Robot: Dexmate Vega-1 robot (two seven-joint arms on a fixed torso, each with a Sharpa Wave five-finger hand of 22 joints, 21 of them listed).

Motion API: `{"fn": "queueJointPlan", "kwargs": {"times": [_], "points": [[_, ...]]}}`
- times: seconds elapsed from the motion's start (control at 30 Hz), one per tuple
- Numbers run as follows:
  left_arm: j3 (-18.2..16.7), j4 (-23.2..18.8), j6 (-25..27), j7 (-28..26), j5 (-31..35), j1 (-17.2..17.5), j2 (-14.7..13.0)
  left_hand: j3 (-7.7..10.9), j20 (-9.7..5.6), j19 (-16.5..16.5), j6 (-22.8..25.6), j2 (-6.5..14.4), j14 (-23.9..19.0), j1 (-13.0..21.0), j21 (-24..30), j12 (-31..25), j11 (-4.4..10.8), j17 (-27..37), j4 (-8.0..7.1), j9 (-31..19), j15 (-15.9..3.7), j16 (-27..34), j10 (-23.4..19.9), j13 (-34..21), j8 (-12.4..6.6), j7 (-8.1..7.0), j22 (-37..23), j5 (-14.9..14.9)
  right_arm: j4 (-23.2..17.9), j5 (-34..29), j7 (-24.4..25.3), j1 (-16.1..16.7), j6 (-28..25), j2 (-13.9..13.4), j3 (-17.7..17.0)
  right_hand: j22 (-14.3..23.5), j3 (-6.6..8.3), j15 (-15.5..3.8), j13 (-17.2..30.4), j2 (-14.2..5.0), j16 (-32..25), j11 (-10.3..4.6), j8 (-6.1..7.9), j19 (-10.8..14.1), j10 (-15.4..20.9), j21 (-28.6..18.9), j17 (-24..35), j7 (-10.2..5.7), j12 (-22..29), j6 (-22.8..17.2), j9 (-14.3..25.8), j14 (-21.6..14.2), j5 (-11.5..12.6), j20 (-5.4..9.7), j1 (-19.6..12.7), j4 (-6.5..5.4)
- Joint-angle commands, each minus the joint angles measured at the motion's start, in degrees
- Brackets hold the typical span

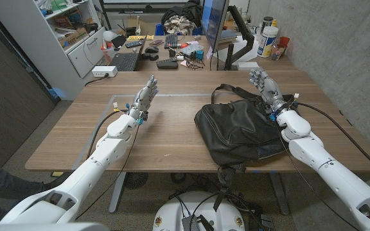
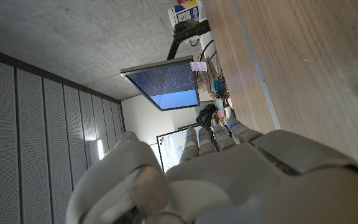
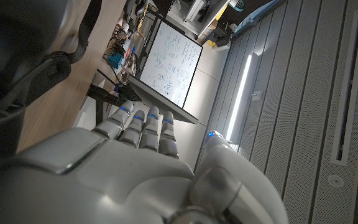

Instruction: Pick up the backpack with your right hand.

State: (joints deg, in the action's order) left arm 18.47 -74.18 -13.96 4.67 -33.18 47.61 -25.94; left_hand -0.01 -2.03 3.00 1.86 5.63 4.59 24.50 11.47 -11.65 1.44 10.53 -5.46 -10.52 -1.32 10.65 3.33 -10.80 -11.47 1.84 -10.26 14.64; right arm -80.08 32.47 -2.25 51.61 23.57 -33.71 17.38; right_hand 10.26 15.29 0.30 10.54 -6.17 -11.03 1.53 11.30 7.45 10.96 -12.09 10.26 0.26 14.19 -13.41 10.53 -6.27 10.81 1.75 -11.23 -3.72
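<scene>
The right hand (image 1: 266, 90) is hovering empty at the backpack's (image 1: 236, 131) right side, fingers (image 1: 257, 77) stretched forward and apart, palm standing upright rather than lying on the wood. It is sitting just beside the bag's upper right corner, and whether the wrist is brushing the fabric is too close to call from the head view. In the right wrist view, the black bag (image 3: 17, 56) is looming dark alongside the hand's knuckles. The strap (image 1: 233, 90) is arching up off the top of the bag, right next to those fingers, and nothing is closing on it yet.

So the pick-up is barely under way: the hand is in position, but the grasp and the lift are both left to do. The backpack is lying slumped on the wooden table (image 1: 166, 138), right of centre, its lower end near the front edge.

Over on the other side, the left hand (image 1: 141, 99) is waiting open and well apart from the bag, holding nothing.
</scene>
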Motion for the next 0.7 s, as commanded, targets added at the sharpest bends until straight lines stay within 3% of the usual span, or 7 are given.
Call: {"fn": "queueJointPlan", "kwargs": {"times": [0.03,0.27,0.7], "points": [[-0.16,-1.46,0.24,-0.6,0.17,0.79,-0.48,-0.15,-0.64,0.61,0.41,0.23,0.3,0.57,0.11,-0.21,0.26,0.15,-0.06,-0.17,0.01,0.26,0.11,-0.18,-0.21,0.1,-0.17,0.1,-0.83,-2.05,0.45,1.24,3.13,-1.27,-0.25,0.26,0.36,-0.29,0.06,0.0,-0.12,-0.53,0.21,0.51,0.03,-0.22,0.1,-0.76,-0.1,-0.01,0.29,-0.47,0.04,-0.14,-0.7,0.36],[-0.06,-1.94,0.27,-0.6,0.33,0.93,-0.67,-0.15,-0.63,0.62,0.48,0.3,0.31,0.63,0.12,-0.22,0.29,0.15,-0.03,-0.18,0.08,0.25,0.04,-0.18,-0.2,0.01,-0.18,0.07,-1.83,-3.38,1.21,1.63,3.73,-2.18,-0.26,0.26,0.44,-0.31,0.06,0.11,0.0,-0.57,0.68,0.55,-0.08,-0.15,0.07,-1.57,-0.28,-1.28,0.36,-0.52,0.01,-0.14,-1.03,0.62],[-0.09,-4.35,1.45,-1.61,0.97,1.65,-1.83,-0.16,-0.53,0.71,0.66,0.38,0.3,0.7,0.1,-0.2,0.31,0.15,0.01,-0.18,0.05,0.25,0.01,-0.18,-0.22,-0.06,-0.18,0.01,-2.0,-5.72,2.12,1.64,5.9,-3.17,-0.31,0.26,0.53,-0.27,0.07,0.34,0.15,-0.69,0.23,1.09,-0.24,-0.24,0.03,-1.87,-0.51,-0.33,0.42,-0.56,-0.05,-0.19,-1.56,1.08]]}}
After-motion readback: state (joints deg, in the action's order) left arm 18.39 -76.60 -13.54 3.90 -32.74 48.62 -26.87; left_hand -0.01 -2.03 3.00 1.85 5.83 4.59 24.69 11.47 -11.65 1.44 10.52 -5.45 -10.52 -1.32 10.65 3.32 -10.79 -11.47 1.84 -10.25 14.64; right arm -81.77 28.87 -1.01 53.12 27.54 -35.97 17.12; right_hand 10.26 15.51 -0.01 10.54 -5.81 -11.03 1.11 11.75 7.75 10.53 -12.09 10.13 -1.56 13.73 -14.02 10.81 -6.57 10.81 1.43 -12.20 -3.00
